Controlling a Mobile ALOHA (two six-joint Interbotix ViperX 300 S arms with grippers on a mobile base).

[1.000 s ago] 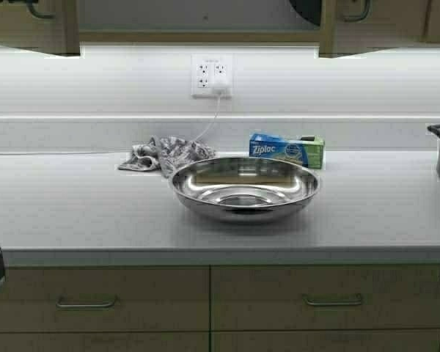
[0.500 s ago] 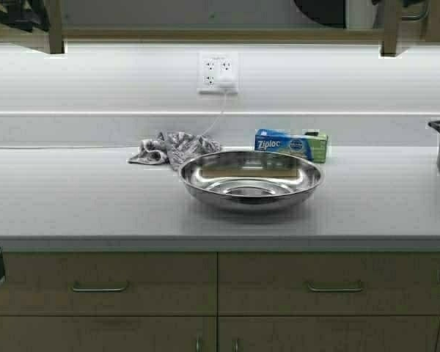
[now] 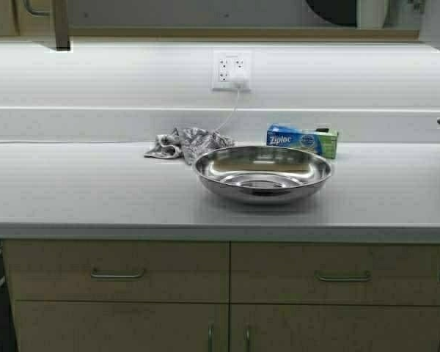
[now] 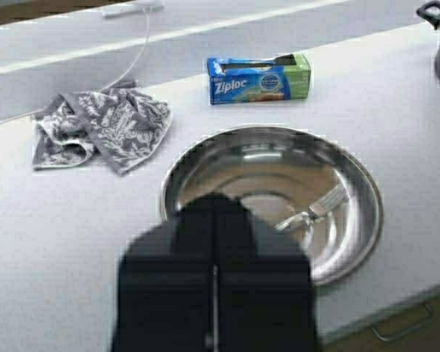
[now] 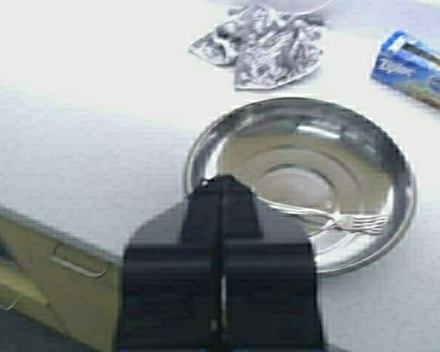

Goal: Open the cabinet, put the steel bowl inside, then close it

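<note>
On the counter [image 3: 73, 191], a crumpled grey patterned cloth [image 3: 187, 141] is seen at left, the steel bowl [image 3: 262, 173] upright beside it with a fork [image 4: 319, 208] inside, and a blue box marked "Ziploc" [image 3: 302, 139] just behind. Both the left tool [image 4: 214, 220] and the right tool [image 5: 221, 202] are closed above it, empty.

Pale countertop [image 3: 73, 198] bearing steel bowl [image 3: 262, 173], patterned cloth [image 3: 187, 142], Ziploc box [image 3: 302, 139].

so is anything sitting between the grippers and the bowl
Nothing visible does. Both the left gripper and the right gripper hang shut above the near rim of the steel bowl, with only air between. A fork lies inside it.
</note>
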